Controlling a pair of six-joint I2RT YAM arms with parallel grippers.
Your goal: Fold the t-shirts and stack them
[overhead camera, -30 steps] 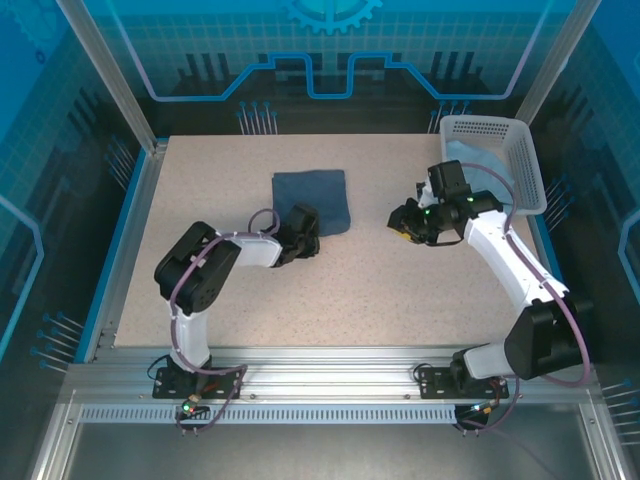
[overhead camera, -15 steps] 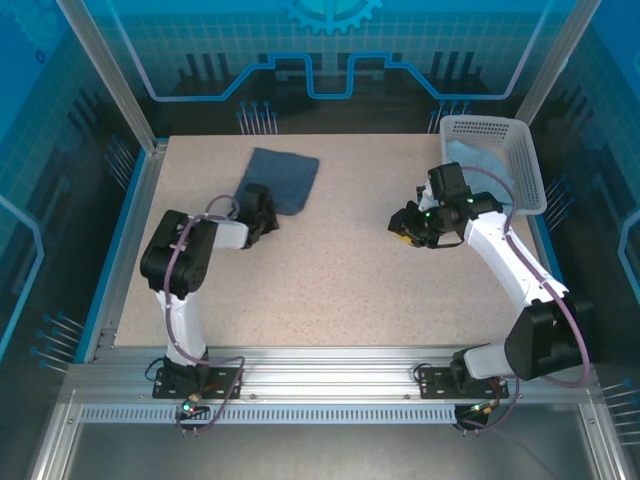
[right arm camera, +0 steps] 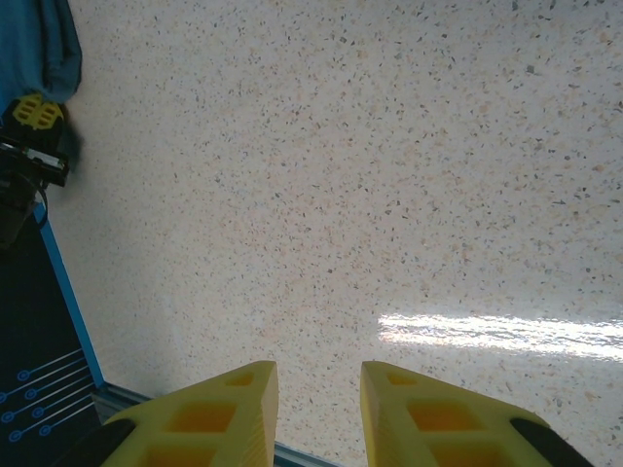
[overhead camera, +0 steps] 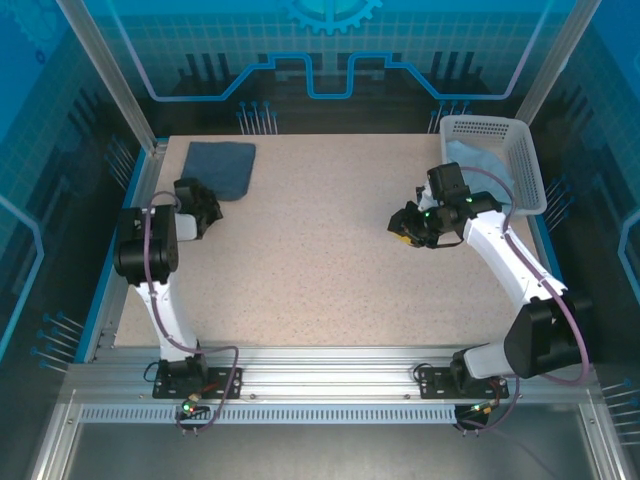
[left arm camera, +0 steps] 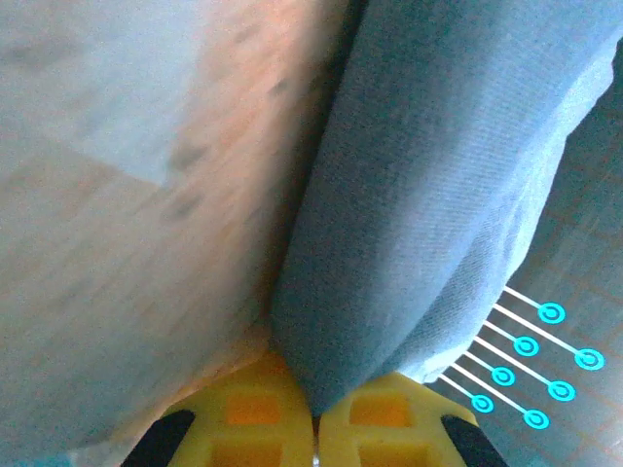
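Nearest, rail: an aluminium rail (overhead camera: 330, 385) runs along the table's near edge and carries both arm bases side by side.
Hard to make out: the left wrist view is blurred over the tabletop, so whether the pinched cloth edge is lifted or lying flat cannot be told. The pale shirt is partly hidden by the basket wall. In the right wrist view the dark shirt is cut off by the top-left corner.
Right gripper (right arm camera: 318, 389): the yellow jaws are partly apart with nothing between them. It hangs over bare tabletop, right of centre in the top view (overhead camera: 402, 225).
Left gripper (left arm camera: 315, 413): clenched, with the yellow fingers pressed together on a folded edge of the dark shirt. It sits near the table's left edge (overhead camera: 208, 198).
Dark slate-blue t-shirt (overhead camera: 222, 165): folded into a compact pad in the far left corner of the table, its near edge in the left gripper's jaws. Up close it shows as a thick fold (left arm camera: 438, 195).
Pale blue t-shirt (overhead camera: 478, 160): inside the white lattice basket (overhead camera: 522, 170), which stands at the far right corner, well apart from the dark shirt.
Table (overhead camera: 330, 270): speckled beige, with a blue border down the left side.
Room: see-through blue panels printed with circuit lines enclose the far side and both flanks.
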